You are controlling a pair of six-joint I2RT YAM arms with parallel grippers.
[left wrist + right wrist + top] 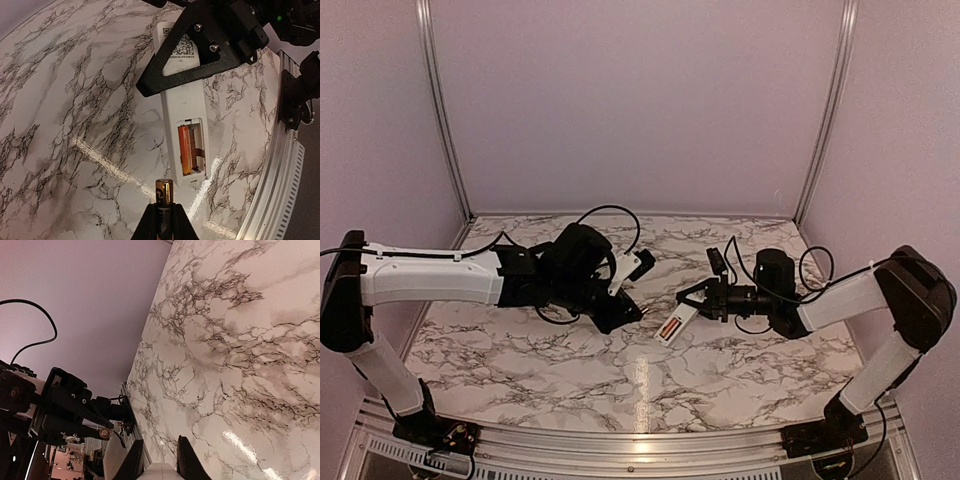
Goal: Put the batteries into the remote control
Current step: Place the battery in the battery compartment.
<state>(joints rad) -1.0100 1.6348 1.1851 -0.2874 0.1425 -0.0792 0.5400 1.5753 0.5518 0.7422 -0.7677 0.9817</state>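
My right gripper is shut on the label end of the white remote control and holds it over the marble table with the battery side up. The bay is open. One reddish-orange battery lies in its left slot and the right slot is empty. My left gripper is shut on the second battery, which stands up between its fingers just short of the remote's bay end. In the right wrist view the remote's end shows between my fingers, with the left gripper across from it.
The marble table is walled by lilac panels at the back and both sides. An aluminium rail runs along the near edge. Black cables loop over both wrists.
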